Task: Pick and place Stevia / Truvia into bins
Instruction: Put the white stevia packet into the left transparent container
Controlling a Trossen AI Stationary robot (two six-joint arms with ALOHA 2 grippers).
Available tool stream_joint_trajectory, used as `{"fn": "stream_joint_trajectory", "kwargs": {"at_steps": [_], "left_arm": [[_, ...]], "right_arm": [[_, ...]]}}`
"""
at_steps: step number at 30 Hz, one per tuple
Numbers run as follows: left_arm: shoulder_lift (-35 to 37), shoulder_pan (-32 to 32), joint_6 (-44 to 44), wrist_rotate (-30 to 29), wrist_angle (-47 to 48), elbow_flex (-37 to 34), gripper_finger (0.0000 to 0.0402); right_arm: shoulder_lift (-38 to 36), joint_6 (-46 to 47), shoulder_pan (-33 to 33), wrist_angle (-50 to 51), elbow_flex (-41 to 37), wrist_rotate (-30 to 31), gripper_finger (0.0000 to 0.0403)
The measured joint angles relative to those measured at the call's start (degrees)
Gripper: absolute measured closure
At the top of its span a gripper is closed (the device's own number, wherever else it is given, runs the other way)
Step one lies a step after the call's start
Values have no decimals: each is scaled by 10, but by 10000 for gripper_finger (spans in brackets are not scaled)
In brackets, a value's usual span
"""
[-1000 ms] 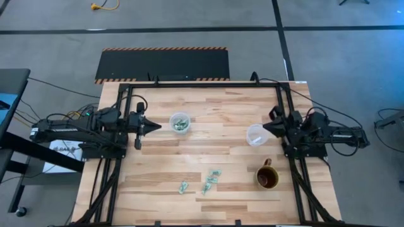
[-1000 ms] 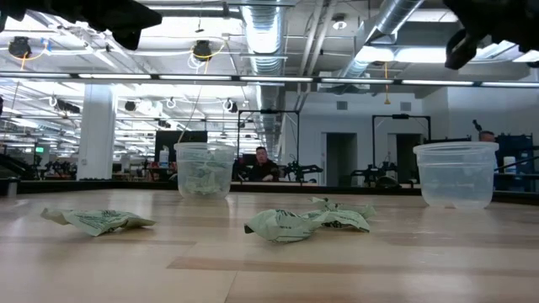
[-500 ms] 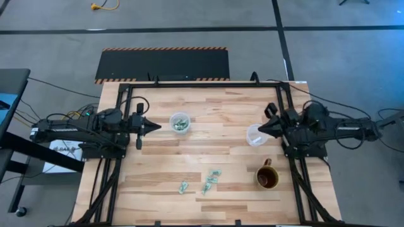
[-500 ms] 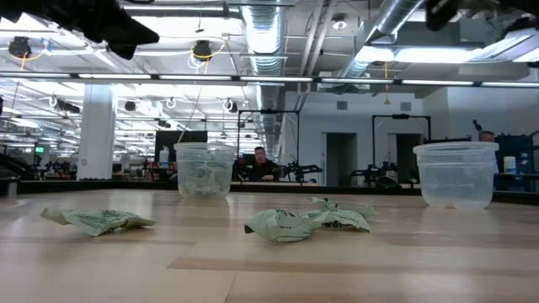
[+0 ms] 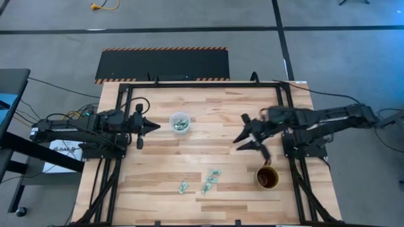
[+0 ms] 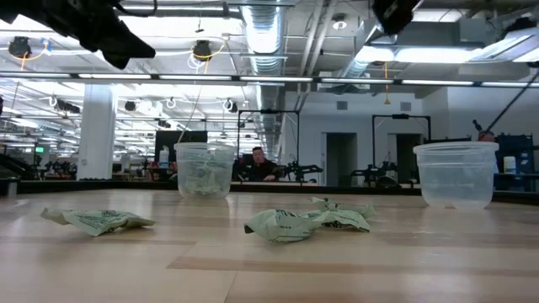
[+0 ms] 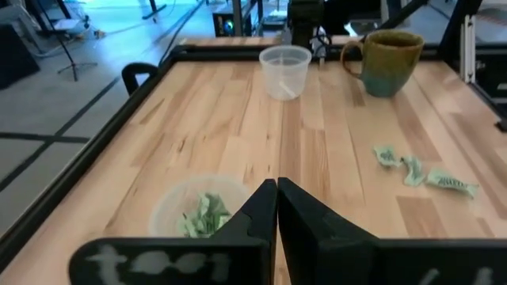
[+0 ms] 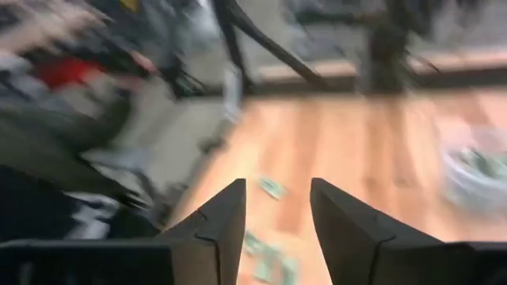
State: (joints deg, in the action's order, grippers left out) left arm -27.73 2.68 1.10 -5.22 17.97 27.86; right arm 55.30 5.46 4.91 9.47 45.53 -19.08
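Several green and white Stevia sachets (image 5: 211, 180) lie crumpled on the wooden table near its front edge, and show too in the low view (image 6: 307, 220). The left bin (image 5: 180, 122), a clear cup, stands upright with sachets inside. The second bin (image 6: 457, 174) stands empty; in the high view my right arm covers it. My left gripper (image 5: 151, 125) is shut, just left of the left bin (image 7: 202, 210). My right gripper (image 5: 243, 142) hangs open above the table's middle right, nothing between its fingers (image 8: 230, 218).
A brown mug (image 5: 267, 177) stands near the right front, close to my right arm. A black frame (image 5: 189, 84) runs along the table's edges. Bare wood lies between the bins and the sachets.
My right gripper has swung out from the table's right edge toward the middle, passing over the empty bin, and its fingers have opened. The sachets, bins and mug have not moved.
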Motion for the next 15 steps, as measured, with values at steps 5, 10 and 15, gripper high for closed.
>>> {"fn": "stream_joint_trajectory", "kwargs": {"at_steps": [5,10,15], "left_arm": [[0,0,0,0,25,0,401],[0,0,0,0,52,0,401],[0,0,0,0,74,0,401]], "right_arm": [[92,-7,37,51,49,75,265],[173,19,74,60,73,99,278],[250,20,113,84,89,172,288]]}}
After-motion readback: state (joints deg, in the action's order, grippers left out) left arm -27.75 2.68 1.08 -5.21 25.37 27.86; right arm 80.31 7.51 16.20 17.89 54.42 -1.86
